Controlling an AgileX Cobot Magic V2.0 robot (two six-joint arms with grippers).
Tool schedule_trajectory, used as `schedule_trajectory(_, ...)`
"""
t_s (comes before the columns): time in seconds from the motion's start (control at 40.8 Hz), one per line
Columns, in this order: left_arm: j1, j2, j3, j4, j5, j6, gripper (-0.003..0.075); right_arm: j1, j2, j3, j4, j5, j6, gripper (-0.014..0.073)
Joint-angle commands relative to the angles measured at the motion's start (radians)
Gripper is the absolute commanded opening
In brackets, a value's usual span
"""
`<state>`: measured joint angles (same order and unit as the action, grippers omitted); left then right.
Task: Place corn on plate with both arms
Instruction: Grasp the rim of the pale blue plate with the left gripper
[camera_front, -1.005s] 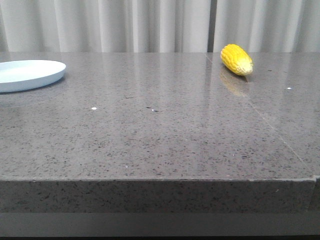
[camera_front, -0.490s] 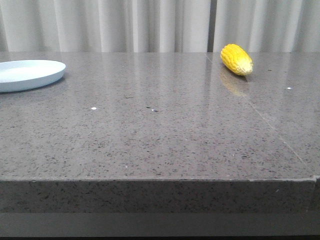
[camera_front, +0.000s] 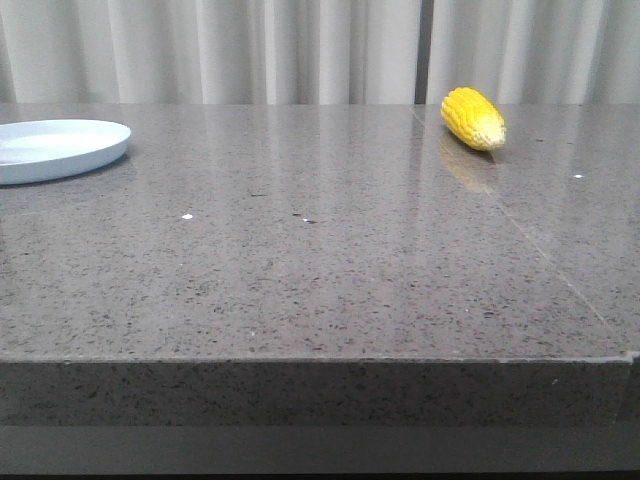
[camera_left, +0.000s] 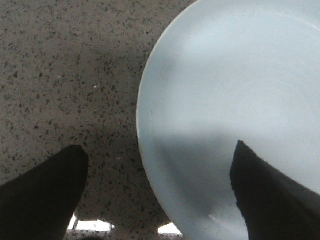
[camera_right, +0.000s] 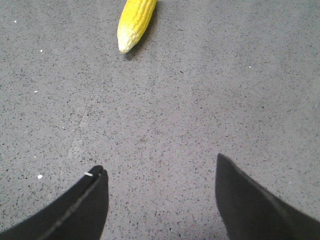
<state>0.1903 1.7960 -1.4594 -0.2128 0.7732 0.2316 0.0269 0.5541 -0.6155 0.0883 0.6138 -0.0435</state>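
Right wrist view: corn lies well beyond the spread jaws.

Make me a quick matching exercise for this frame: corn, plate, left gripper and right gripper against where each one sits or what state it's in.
Things:
1. corn
2. plate
3. left gripper
4. right gripper

States:
A. open, over the plate's edge
B. far left of the table
C. open, over bare table, corn ahead of it
D. lying on the table, far right

Pairs: 1-D, 2-B, 3-A, 4-C
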Motion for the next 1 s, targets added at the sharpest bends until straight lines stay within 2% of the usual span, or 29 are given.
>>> schedule_trajectory(0.0,0.001,-0.032,-0.036,-0.023,-0.063,0.001,0.0564,-0.007,0.012,-0.034,-0.008,-0.070,-0.007,0.0490)
schedule_trajectory(0.417,0.001,0.021,-0.036,-0.023,-0.072,0.001,0.0564,-0.007,0.012,-0.034,-0.008,-0.070,-0.007,0.0490)
schedule_trajectory(0.466,0.001,0.021,-0.036,-0.023,-0.074,0.001,0.0544,-0.007,0.012,-0.034,-0.008,-0.070,-0.007,0.0490)
schedule_trajectory(0.564,0.001,0.021,-0.036,-0.023,-0.079,0.003,0.0432,-0.007,0.012,-0.034,-0.008,-0.070,-0.007,0.0490)
schedule_trajectory(0.686,0.001,0.021,-0.036,-0.023,-0.079,0.003,0.0223,-0.007,0.012,-0.034,-0.008,-0.070,-0.007,0.0490)
schedule_trajectory(0.833,0.001,0.021,-0.036,-0.023,-0.079,0.003,0.0027,-0.007,0.012,-0.034,-0.008,-0.070,-0.007,0.0490)
schedule_trajectory(0.882,0.001,0.021,-0.036,-0.023,-0.079,0.003,-0.0022,-0.007,0.012,-0.034,-0.008,-0.070,-0.007,0.0490)
schedule_trajectory(0.98,0.001,0.012,-0.036,-0.025,-0.079,0.003,-0.0020,-0.007,0.012,-0.034,-0.008,-0.070,-0.007,0.0490)
